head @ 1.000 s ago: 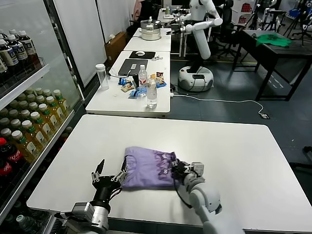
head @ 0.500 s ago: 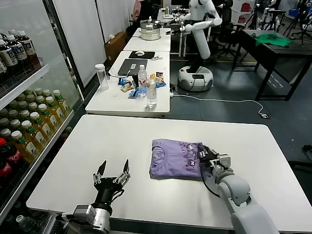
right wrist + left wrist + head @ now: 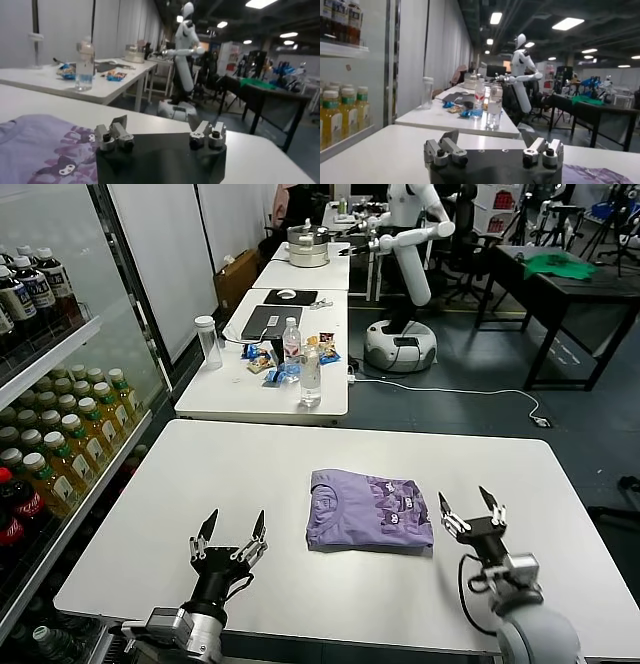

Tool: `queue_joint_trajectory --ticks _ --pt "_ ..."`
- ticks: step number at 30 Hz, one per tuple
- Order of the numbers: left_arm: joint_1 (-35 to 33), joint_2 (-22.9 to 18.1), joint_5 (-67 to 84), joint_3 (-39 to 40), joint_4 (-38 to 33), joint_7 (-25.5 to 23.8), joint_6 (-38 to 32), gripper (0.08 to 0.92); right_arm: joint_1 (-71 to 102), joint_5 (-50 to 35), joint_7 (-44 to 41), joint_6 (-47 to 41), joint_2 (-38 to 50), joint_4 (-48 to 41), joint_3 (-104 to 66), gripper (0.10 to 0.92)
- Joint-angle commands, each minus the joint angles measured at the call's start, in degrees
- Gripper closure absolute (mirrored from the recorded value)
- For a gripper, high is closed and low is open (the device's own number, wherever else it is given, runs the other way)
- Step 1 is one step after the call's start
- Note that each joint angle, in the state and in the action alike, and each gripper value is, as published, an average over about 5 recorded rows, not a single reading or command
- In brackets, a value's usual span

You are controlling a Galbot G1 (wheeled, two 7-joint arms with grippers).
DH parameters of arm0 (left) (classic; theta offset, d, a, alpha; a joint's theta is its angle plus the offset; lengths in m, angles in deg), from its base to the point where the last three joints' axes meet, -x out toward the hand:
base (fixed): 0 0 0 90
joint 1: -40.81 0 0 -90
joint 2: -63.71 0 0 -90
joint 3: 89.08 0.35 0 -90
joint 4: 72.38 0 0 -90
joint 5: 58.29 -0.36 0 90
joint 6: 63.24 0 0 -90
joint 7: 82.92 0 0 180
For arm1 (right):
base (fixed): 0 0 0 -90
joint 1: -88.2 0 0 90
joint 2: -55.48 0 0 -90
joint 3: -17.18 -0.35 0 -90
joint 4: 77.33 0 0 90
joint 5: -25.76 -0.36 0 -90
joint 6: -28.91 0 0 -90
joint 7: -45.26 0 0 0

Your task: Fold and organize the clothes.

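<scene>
Folded t-shirt [image 3: 369, 511] between open tools

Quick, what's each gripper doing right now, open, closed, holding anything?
Left gripper: open, empty, above the white table.
Right gripper: open, empty, beside the folded lavender short-sleeved t-shirt.

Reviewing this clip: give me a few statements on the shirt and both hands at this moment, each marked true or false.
1. The lavender t-shirt lies folded on the white table. True.
2. The right hand is clamped on the shirt. False: it is open, beside the shirt and apart from it.
3. The left hand is open and holds nothing. True.
4. The shirt's print faces down, hidden. False: the dark-and-white print shows on top, on the side toward the right hand.
5. The shirt lies between the two hands. True.
</scene>
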Motion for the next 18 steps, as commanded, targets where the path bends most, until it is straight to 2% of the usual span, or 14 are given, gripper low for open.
queue_joint_trajectory --ticks 1,18 --pt "0.7 1.7 -0.7 -0.7 0.8 -1.7 -0.5 0.177 15.6 4.2 0.5 8.4 -2.3 11.6 -7.7 0.214" --pt "1.4 2.3 -0.4 -0.3 1.5 -1.7 -0.7 0.177 16.0 4.6 1.5 6.8 -3.5 13.7 -7.7 0.203"
